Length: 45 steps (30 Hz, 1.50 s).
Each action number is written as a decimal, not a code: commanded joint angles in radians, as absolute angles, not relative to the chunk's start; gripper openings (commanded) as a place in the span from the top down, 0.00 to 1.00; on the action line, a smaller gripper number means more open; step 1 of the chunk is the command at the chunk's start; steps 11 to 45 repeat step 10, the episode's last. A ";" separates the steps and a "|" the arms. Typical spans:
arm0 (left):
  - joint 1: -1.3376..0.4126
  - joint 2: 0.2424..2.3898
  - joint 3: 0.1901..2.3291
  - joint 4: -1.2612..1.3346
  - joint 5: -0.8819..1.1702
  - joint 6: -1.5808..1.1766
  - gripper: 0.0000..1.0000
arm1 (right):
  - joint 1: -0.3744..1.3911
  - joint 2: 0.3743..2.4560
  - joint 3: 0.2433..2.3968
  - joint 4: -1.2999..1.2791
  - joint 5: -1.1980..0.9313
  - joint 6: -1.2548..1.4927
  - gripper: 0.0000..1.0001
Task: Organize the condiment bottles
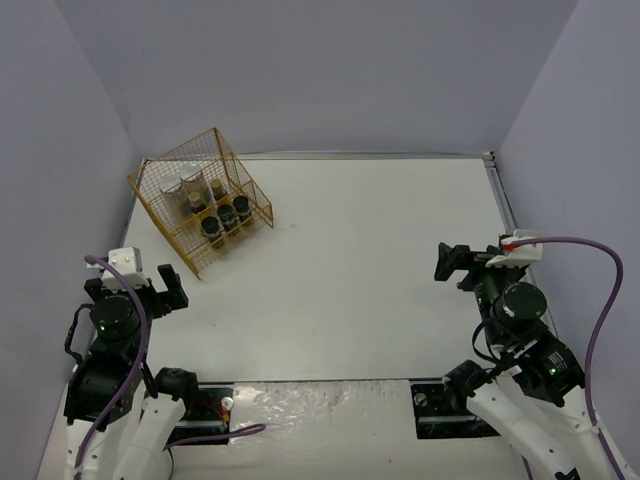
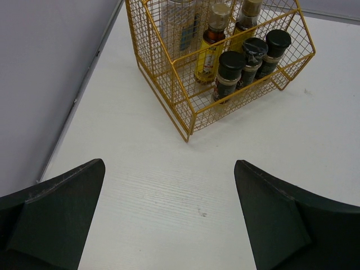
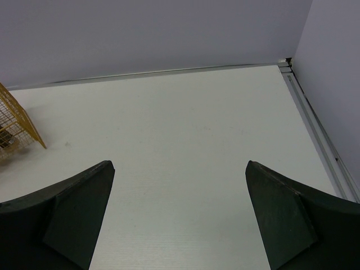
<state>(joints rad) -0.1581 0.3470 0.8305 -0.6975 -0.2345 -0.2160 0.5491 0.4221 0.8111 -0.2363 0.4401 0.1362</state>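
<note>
Table (image 1: 380,270); rack (image 1: 152,192) w/ bottles (image 1: 226,212)

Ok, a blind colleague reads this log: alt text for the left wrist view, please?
A gold wire rack on a white table holds three black-capped jars in front, two slim yellow bottles behind them, a white cylinder further back. The open, empty left gripper's dark fingers frame the bottom edge.

Top: overhead, whole table (image 1: 380,260); wrists: low, forward-facing; rack (image 1: 200,152) shared.
</note>
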 commanded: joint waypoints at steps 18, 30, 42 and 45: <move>-0.188 0.384 0.839 -0.629 -0.261 -0.201 0.03 | 0.544 0.404 0.809 -0.158 0.478 0.121 0.00; -0.188 0.384 0.839 -0.629 -0.261 -0.201 0.03 | 0.544 0.404 0.809 -0.158 0.478 0.121 0.00; -0.188 0.384 0.839 -0.629 -0.261 -0.201 0.03 | 0.544 0.404 0.809 -0.158 0.478 0.121 0.00; -0.188 0.384 0.839 -0.629 -0.261 -0.201 0.03 | 0.544 0.404 0.809 -0.158 0.478 0.121 0.00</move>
